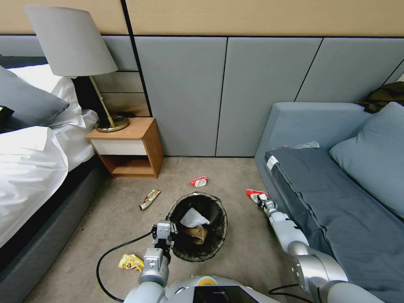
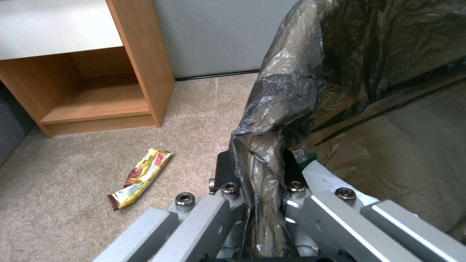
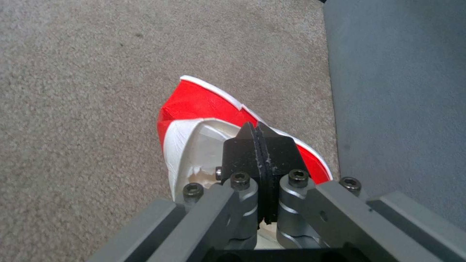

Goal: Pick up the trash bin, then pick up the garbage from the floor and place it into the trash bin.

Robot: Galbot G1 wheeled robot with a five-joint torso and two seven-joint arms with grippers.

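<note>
Bin [image 1: 198,227], one, black mesh with a black liner, sits on the carpet at the view's 6 o'clock; the left end effector [image 1: 165,230] is clamped on its rim at 9 o'clock. Four wrappers lie around it: two red-and-white [image 1: 198,182], two yellow [image 1: 149,199]. The right end effector [image 3: 259,145], pads together, is over the wrapper [image 3: 204,105] at 2 o'clock beside the sofa [image 1: 336,202].
</note>
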